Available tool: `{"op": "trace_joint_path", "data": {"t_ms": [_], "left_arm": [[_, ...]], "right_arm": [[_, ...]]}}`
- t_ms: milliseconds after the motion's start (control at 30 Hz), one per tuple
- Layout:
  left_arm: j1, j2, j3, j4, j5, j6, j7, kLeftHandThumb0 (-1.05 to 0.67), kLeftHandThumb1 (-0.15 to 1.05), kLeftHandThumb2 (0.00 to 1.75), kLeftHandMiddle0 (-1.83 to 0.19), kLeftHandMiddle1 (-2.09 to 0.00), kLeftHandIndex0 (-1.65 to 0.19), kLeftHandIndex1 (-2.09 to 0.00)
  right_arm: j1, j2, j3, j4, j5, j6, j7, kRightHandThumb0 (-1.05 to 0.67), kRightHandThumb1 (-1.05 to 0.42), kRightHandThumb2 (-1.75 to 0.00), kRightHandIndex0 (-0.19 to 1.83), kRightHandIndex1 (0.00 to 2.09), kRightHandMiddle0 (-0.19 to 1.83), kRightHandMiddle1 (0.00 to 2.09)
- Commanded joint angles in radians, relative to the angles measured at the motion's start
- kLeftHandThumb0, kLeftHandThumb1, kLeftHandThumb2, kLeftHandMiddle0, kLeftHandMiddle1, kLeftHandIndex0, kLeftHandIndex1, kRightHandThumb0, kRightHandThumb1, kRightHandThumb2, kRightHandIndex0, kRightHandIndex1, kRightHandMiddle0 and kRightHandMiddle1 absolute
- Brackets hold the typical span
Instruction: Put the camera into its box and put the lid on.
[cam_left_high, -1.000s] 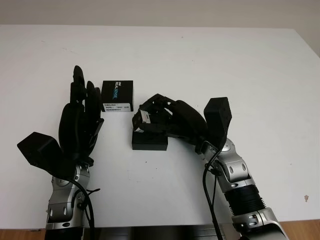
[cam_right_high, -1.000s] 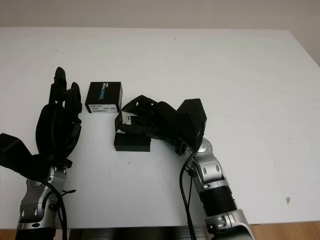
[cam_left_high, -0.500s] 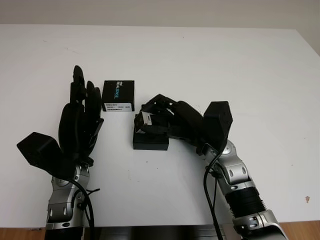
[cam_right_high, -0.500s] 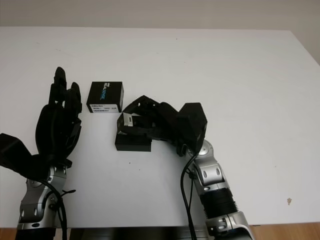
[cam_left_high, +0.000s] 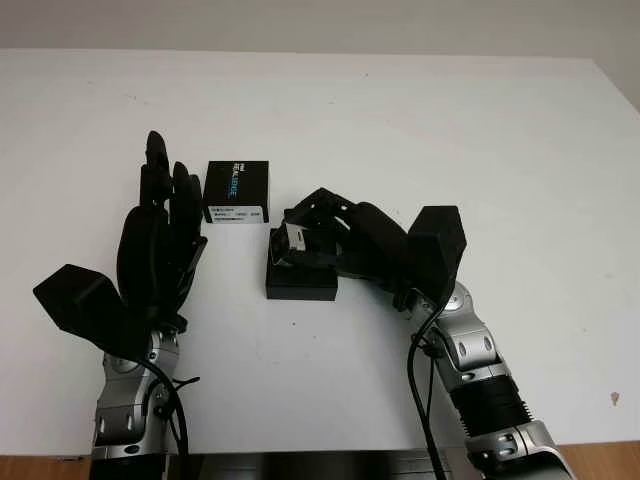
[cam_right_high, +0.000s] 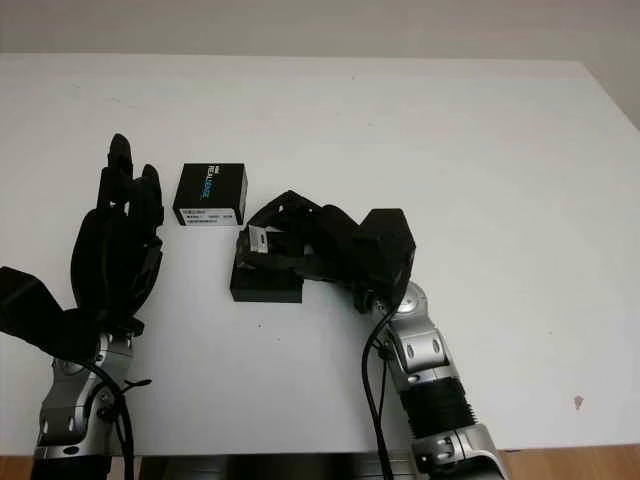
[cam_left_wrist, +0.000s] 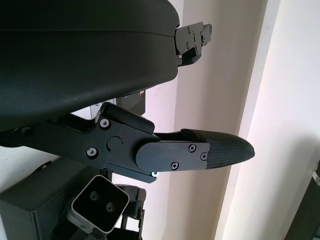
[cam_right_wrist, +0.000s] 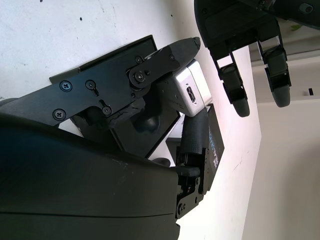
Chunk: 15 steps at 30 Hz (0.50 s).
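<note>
My right hand (cam_left_high: 310, 235) is shut on the small silver camera (cam_left_high: 294, 239) and holds it just above the open black box (cam_left_high: 300, 281) in the middle of the table. The right wrist view has the camera (cam_right_wrist: 192, 90) between the fingers (cam_right_wrist: 150, 65), with the box (cam_right_wrist: 135, 127) underneath. The lid (cam_left_high: 236, 191), black with a white label and blue lettering, lies a little behind and left of the box. My left hand (cam_left_high: 160, 225) is open, held above the table left of the lid and box, touching neither.
The white table (cam_left_high: 450, 130) stretches wide to the right and back. Its front edge runs close behind my forearms.
My right hand has shifted slightly with the camera over the box. The left hand, lid and box stay where they were.
</note>
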Motion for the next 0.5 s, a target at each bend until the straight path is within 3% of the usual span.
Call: {"op": "trace_joint_path", "data": {"t_ms": [0, 467], "left_arm": [[0.001, 0.001, 0.003, -0.01, -0.002, -0.003, 0.002, -0.75, 1.05, 0.41, 0.19, 0.0, 0.19, 0.0], [0.002, 0.003, 0.003, -0.01, -0.001, -0.006, 0.002, -0.76, 1.05, 0.41, 0.19, 0.0, 0.19, 0.0]], "right_arm": [[0.016, -0.005, 0.004, 0.007, -0.007, -0.013, 0.0, -0.42, -1.02, -0.05, 0.0, 0.6, 0.25, 1.75], [0.029, -0.013, 0.022, 0.005, -0.058, -0.045, -0.018, -0.43, -1.02, -0.05, 0.0, 0.57, 0.26, 1.74]]}}
